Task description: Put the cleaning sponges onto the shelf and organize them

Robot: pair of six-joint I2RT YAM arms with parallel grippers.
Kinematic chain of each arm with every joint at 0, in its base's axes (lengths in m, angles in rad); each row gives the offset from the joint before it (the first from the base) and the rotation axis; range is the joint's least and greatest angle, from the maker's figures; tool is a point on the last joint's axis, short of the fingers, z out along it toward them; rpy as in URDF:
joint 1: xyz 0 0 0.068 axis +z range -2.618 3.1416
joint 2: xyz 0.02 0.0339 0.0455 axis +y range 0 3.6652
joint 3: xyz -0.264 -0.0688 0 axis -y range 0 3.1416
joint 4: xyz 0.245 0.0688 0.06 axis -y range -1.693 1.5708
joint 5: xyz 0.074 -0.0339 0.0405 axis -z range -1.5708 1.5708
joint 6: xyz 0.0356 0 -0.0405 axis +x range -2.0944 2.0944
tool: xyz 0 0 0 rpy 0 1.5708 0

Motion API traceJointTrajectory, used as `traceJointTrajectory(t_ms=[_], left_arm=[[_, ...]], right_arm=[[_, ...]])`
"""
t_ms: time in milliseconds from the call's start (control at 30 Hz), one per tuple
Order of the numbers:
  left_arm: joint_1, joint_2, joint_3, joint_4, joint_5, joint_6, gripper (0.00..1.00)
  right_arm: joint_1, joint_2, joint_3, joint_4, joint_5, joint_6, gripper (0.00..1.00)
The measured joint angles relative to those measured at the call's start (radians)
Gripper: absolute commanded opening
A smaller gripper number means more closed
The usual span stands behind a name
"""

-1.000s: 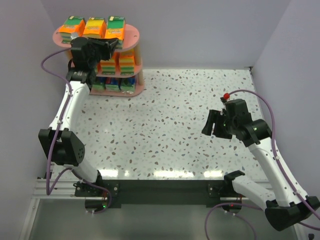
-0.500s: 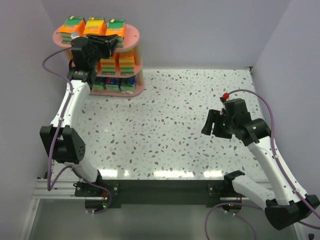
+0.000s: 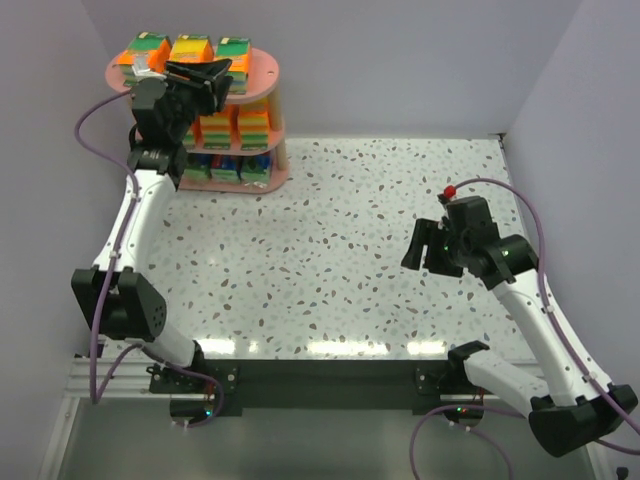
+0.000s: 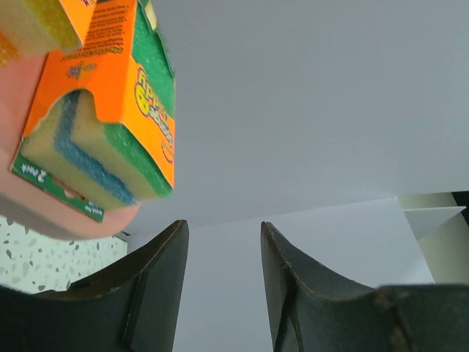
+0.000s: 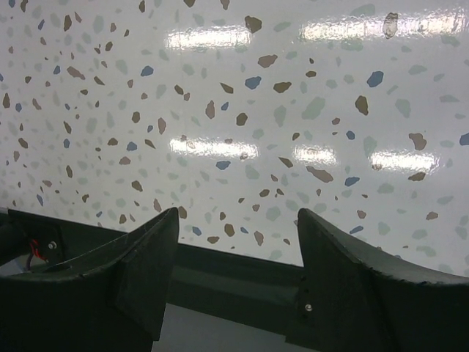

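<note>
The pink three-tier shelf (image 3: 262, 66) stands at the far left of the table. Three orange sponge packs (image 3: 190, 50) sit on its top board. More orange packs (image 3: 252, 122) fill the middle tier, and blue-green packs (image 3: 225, 166) the bottom tier. My left gripper (image 3: 213, 75) is open and empty, raised at the front edge of the top board. In the left wrist view its fingertips (image 4: 176, 233) point at the wall, with two orange packs (image 4: 102, 110) on the pink board at upper left. My right gripper (image 3: 418, 247) is open and empty above the table at the right.
The speckled table (image 3: 330, 250) shows in the top view, and again in the right wrist view (image 5: 242, 110) with its dark front rail (image 5: 234, 275). Lilac walls enclose the left, back and right sides.
My left gripper has risen a little at the top board's front edge. The right arm has barely moved.
</note>
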Motion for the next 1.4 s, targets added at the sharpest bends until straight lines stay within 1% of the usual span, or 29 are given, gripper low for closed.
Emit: traceJointTrajectory(t_ms=[67, 133, 167, 200, 267, 433, 533, 633, 700, 900, 967, 1167, 1400], left_arm=[[-0.001, -0.071, -0.051, -0.001, 0.0, 0.016, 0.56], [-0.002, -0.157, -0.091, -0.012, 0.002, 0.047, 0.91], [-0.005, -0.2, -0.101, -0.018, 0.005, 0.065, 1.0], [-0.01, -0.243, -0.105, -0.029, 0.008, 0.084, 1.0], [-0.03, -0.323, -0.105, -0.047, 0.013, 0.138, 1.0], [-0.09, -0.551, -0.103, -0.174, 0.034, 0.354, 1.0], [-0.089, -0.647, -0.071, -0.328, 0.034, 0.507, 1.0], [-0.089, -0.697, -0.014, -0.495, 0.032, 0.645, 1.0], [-0.089, -0.723, -0.01, -0.595, 0.024, 0.711, 1.0], [-0.089, -0.793, -0.076, -0.832, -0.051, 0.817, 1.0], [-0.089, -0.819, -0.091, -0.88, -0.081, 0.841, 1.0], [-0.089, -0.88, -0.094, -0.963, -0.152, 0.901, 1.0], [-0.089, -0.872, -0.079, -1.014, -0.193, 0.934, 1.0]], right_arm=[[0.0, 0.0, -0.004, 0.002, 0.0, 0.0, 0.71], [0.0, 0.0, -0.008, 0.005, -0.001, 0.0, 0.77], [0.0, 0.0, -0.011, 0.006, -0.002, 0.0, 0.8], [0.0, 0.0, -0.013, 0.007, -0.003, 0.0, 0.88], [0.0, 0.0, -0.014, 0.009, -0.01, -0.003, 0.98], [0.0, 0.0, -0.012, 0.014, -0.036, -0.013, 0.99], [0.0, 0.002, -0.01, 0.015, -0.038, -0.016, 0.99], [0.0, 0.014, -0.005, 0.015, -0.038, -0.019, 0.99], [0.0, 0.025, -0.005, 0.015, -0.038, -0.019, 0.99], [0.007, 0.037, 0.001, 0.01, -0.034, -0.02, 0.99], [0.013, 0.038, 0.012, 0.01, -0.034, -0.021, 0.99], [0.021, 0.026, 0.023, 0.01, -0.034, -0.027, 0.99], [0.021, -0.01, 0.021, 0.013, -0.027, -0.027, 0.99]])
